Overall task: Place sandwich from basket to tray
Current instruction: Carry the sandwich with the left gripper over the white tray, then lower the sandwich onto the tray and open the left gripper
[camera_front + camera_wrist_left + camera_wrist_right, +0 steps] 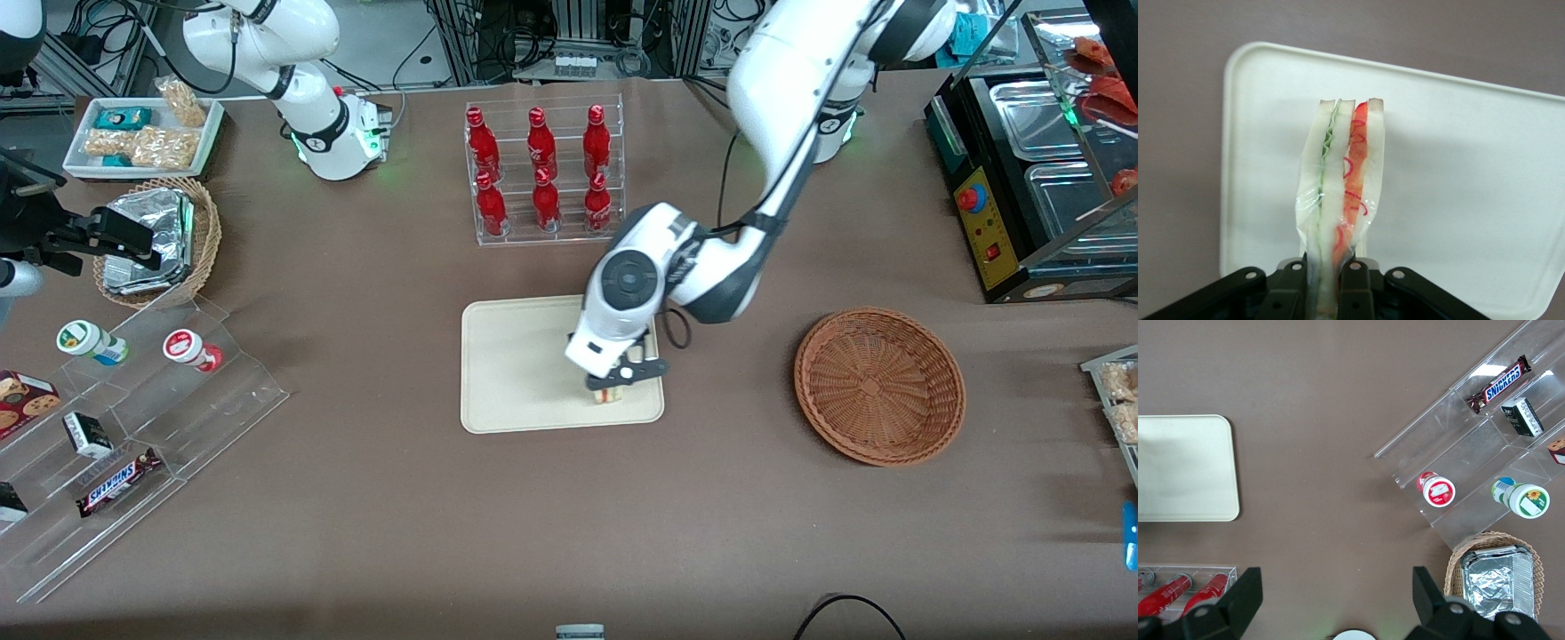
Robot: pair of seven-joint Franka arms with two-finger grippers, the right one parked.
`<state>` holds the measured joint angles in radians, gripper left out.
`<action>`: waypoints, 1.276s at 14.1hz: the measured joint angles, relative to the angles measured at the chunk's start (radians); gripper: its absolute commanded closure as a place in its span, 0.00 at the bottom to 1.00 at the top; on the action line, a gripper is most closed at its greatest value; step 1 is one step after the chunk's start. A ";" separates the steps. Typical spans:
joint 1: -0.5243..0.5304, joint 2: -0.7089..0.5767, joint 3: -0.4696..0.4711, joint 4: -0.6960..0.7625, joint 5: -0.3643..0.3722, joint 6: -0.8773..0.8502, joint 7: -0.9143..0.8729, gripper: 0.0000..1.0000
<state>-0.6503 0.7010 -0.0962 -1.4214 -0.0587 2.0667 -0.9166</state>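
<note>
Over the tray (516, 373), the pincer (613, 382) is clamped on the sandwich (1341, 180), holding it edge-down near the tray's corner nearest the basket (878, 385) (now bare of food). Transport is still going on; what remains, I judge, is carrying it further in toward the tray's middle, lowering and letting go.

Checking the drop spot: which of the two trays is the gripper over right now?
The gripper, shut on the sandwich, is over the plain cream-beige tray, not the white tray holding snack bags.
</note>
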 measured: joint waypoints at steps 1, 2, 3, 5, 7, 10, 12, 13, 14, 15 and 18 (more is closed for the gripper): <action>-0.023 0.020 0.000 0.020 0.008 0.000 -0.023 0.95; -0.045 0.035 0.000 0.032 0.012 0.004 -0.042 0.95; -0.065 0.047 0.000 0.041 0.015 0.012 -0.054 0.95; -0.090 0.062 0.001 0.047 0.017 0.029 -0.060 0.94; -0.105 0.074 0.001 0.049 0.017 0.050 -0.061 0.92; -0.110 0.093 0.002 0.049 0.017 0.082 -0.061 0.67; -0.110 0.103 0.004 0.049 0.017 0.091 -0.061 0.00; -0.110 0.105 0.005 0.049 0.017 0.093 -0.062 0.00; -0.110 0.105 0.005 0.050 0.017 0.095 -0.070 0.00; -0.110 0.104 0.005 0.054 0.017 0.096 -0.083 0.00; -0.110 0.075 0.012 0.082 0.018 0.061 -0.098 0.00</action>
<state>-0.7599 0.7756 -0.0847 -1.3390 -0.0408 2.1279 -1.0145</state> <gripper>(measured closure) 0.247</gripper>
